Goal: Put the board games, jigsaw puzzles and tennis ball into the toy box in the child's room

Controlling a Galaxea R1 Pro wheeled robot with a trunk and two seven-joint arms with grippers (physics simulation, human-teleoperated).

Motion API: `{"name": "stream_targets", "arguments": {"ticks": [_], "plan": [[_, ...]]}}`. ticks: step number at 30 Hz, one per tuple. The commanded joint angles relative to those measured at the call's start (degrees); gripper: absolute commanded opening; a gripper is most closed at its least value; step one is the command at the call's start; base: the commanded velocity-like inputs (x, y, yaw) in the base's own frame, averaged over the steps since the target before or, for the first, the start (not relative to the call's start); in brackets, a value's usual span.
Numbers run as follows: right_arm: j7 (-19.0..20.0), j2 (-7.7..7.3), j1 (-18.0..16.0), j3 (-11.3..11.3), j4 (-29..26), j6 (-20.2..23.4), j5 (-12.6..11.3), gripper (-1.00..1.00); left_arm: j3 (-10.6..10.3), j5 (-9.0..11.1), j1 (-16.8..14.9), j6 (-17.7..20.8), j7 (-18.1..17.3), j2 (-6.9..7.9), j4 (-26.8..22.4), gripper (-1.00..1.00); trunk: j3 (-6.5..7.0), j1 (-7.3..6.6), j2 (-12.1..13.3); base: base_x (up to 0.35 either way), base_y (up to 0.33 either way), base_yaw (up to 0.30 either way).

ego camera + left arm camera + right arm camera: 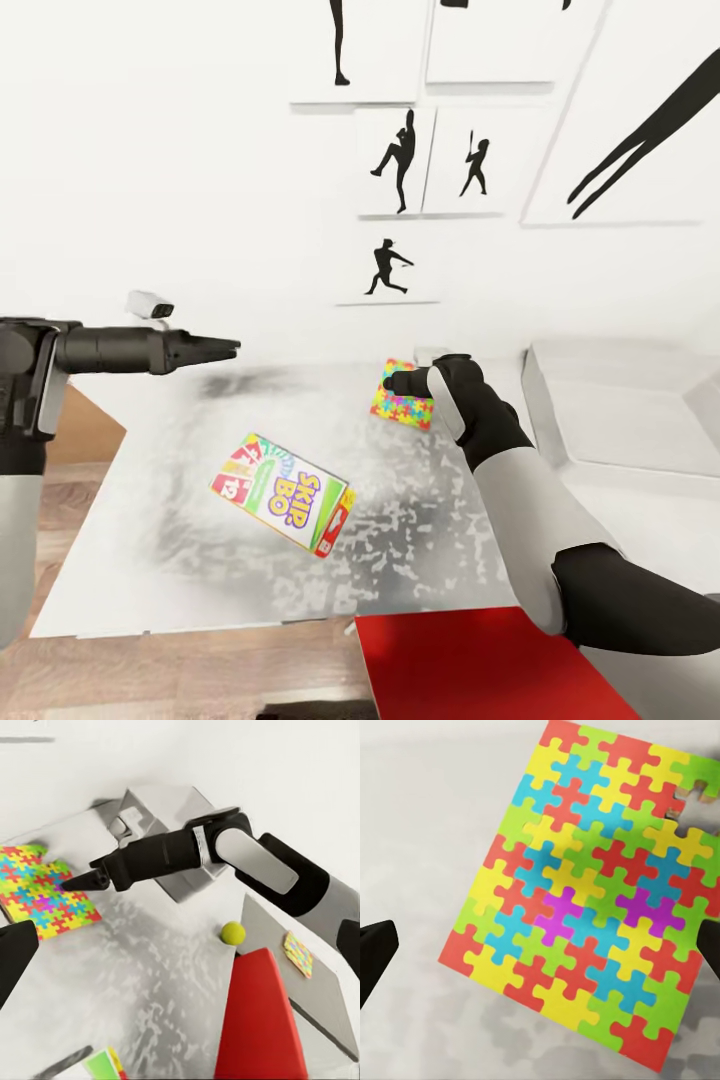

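A multicoloured jigsaw puzzle lies flat on the pale table. My right gripper hovers just above it, open, with one finger off each side of the puzzle. The white SKIP BO board game lies nearer the table's front. Beyond the right arm sits the grey toy box. A tennis ball rests on the table, and a second jigsaw puzzle lies on a grey surface. My left gripper hangs open over the table's left end.
A red flat surface juts in at the table's near edge under my right arm. A white wall with black baseball-player silhouettes rises behind the table. Wood floor shows at the left.
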Motion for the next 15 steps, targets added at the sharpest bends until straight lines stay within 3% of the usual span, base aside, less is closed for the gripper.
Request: {"name": "stream_targets", "arguments": {"ticks": [1,7,15], "plan": [[-0.57,0.0,-0.05,0.1,-0.04,0.19,-0.6,1.0,-0.98,-0.01,-0.1,0.61,-0.22,0.01,-0.7,1.0,-0.19,0.03,-0.1,0.0,0.0,0.0],[-0.57,0.0,-0.05,0.11,-0.1,0.18,-0.6,1.0,-5.12,0.1,-0.27,0.61,-0.22,-0.49,-2.87,1.0,-0.75,0.03,-0.1,0.0,0.0,0.0],[-0.57,0.0,-0.05,0.11,-0.12,0.2,-0.6,1.0,-7.28,0.11,-0.32,0.56,-0.22,-2.11,-3.99,1.0,-1.51,0.03,-0.1,0.0,0.0,0.0]]}}
